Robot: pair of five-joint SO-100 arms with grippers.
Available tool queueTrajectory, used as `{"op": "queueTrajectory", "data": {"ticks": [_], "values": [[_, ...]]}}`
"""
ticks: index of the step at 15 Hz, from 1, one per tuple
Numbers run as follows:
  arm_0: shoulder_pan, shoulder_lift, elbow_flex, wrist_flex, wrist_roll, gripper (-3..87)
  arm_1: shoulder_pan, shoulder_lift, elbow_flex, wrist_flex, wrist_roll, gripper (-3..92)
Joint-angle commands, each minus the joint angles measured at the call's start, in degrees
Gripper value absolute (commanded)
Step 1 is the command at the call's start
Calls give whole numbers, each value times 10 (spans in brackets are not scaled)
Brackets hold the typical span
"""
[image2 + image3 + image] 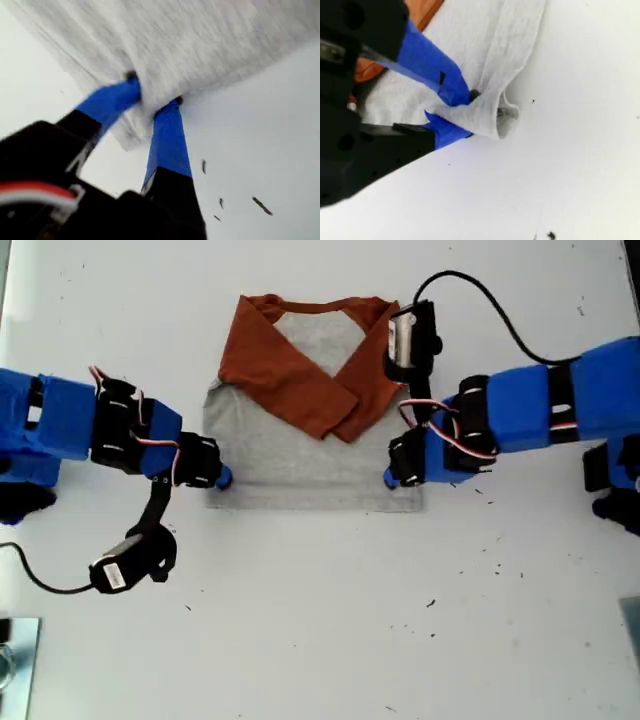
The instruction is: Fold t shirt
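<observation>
Exterior view shows the t shirt (300, 430) flat on the table (330, 640), sleeves crossed; the wrist views alone show my first gripper (152, 100) and second gripper (465, 114) each pinching a hem corner.

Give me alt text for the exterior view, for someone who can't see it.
A grey t shirt with rust-orange sleeves crossed over its chest lies flat on a white table, seen from above. Two blue arms reach in from the view's left and right, one gripper at each bottom corner of the shirt.
</observation>
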Motion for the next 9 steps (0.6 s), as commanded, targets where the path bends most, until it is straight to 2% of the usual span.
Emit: {"op": "queueTrajectory", "data": {"ticks": [1,5,7,9], "values": [[-2,21,-29,12,-3,-3,-10,15,2,-6,-4,33],[72,55,-134,75,-11,-3,-60,214,44,31,-25,33],[130,56,-171,74,-37,-3,-103,311,84,40,-18,33],[156,56,-178,61,-56,-3,-121,326,93,35,-13,33]]}}
